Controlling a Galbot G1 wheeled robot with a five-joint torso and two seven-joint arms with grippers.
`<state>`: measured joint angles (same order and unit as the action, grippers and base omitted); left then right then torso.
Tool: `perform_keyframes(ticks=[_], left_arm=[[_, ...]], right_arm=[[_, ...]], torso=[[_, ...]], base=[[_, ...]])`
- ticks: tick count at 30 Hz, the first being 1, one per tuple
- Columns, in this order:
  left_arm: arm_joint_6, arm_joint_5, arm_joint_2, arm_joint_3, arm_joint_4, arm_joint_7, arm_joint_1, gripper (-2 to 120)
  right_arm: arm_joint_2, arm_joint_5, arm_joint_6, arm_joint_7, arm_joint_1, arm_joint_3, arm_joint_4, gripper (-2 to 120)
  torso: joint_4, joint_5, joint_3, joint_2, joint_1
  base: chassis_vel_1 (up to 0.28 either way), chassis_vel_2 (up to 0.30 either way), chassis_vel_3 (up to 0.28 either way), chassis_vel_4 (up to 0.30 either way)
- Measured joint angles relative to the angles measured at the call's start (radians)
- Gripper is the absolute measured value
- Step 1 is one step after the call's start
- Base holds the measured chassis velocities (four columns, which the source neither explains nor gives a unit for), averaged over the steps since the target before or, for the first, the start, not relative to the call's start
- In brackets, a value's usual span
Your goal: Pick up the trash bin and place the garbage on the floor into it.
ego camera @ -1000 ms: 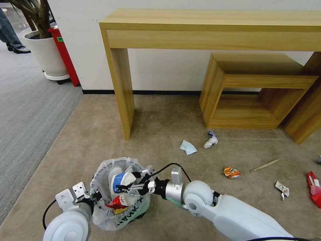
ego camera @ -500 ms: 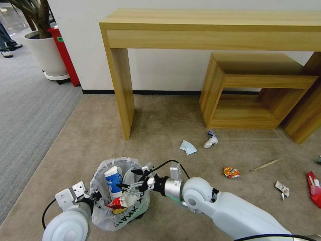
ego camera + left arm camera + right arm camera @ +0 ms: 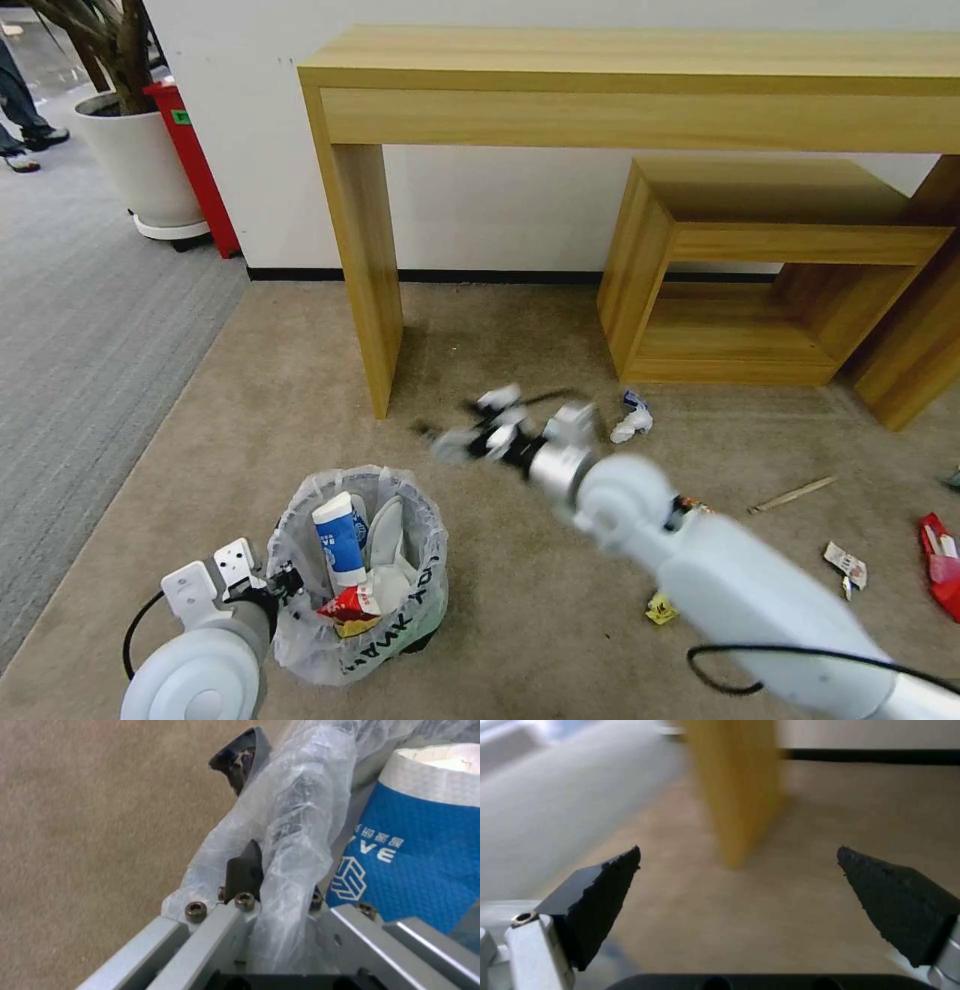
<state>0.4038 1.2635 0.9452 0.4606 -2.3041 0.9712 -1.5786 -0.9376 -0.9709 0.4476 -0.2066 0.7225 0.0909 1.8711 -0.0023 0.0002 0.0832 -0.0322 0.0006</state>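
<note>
The trash bin [image 3: 400, 625] stands on the beige floor [image 3: 300, 400], lined with a translucent bag with black lettering. Inside it are a blue-white carton [image 3: 338, 540], a white slipper [image 3: 388, 535] and a crushed red-and-yellow wrapper [image 3: 350, 605]. My left gripper [image 3: 284, 583] is shut on the bin's bag-covered rim [image 3: 295, 813], with one dark finger [image 3: 244, 870] outside the bag and the carton [image 3: 415, 843] just inside. My right gripper [image 3: 452, 428] hovers open and empty [image 3: 737, 870] above the carpet, beyond the bin. A tissue wad [image 3: 630, 424], wooden stick [image 3: 792, 494] and red wrapper [image 3: 940, 565] lie on the floor.
A wooden console table leg [image 3: 365, 290] stands just beyond the right gripper, also ahead of it in the right wrist view [image 3: 740, 787]. A low wooden shelf [image 3: 760, 270] sits at the right. Small scraps [image 3: 845, 565] and a yellow bit [image 3: 660, 608] lie by the right arm. A planter [image 3: 140, 160] stands far left.
The right gripper let go of the blue-white carton, which now stands in the bin. It then swung up and away from the bin toward the table leg. The left gripper has kept its hold.
</note>
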Motion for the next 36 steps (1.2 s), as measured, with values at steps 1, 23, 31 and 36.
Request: perform_keyframes(ticks=[1, 23, 31, 36], left_arm=[[0.002, -0.001, -0.003, 0.001, -0.004, -0.005, 0.001, 1], [0.076, -0.149, 0.084, -0.085, 0.008, -0.081, 0.038, 1], [0.077, -0.174, 0.092, -0.085, 0.000, -0.094, 0.024, 1], [0.077, -0.183, 0.090, -0.087, -0.004, -0.100, 0.017, 1]], right_arm=[[0.011, 0.016, 0.015, -0.032, 0.038, -0.045, 0.008, 100], [-0.049, 0.349, -0.031, -0.189, 0.588, -0.542, 0.136, 100], [-0.098, 0.405, -0.069, -0.169, 0.660, -0.582, 0.174, 100], [-0.112, 0.414, -0.086, -0.166, 0.675, -0.583, 0.174, 100]], torso=[[0.0000, 0.0001, 0.000, 0.000, 0.000], [-0.0002, -0.0001, 0.000, 0.000, 0.000], [0.0000, -0.0002, 0.000, 0.000, 0.000], [0.0000, -0.0002, 0.000, 0.000, 0.000]], base=[[0.000, 0.000, 0.000, 0.000], [0.000, 0.000, 0.000, 0.000], [0.000, 0.000, 0.000, 0.000], [0.000, 0.000, 0.000, 0.000]])
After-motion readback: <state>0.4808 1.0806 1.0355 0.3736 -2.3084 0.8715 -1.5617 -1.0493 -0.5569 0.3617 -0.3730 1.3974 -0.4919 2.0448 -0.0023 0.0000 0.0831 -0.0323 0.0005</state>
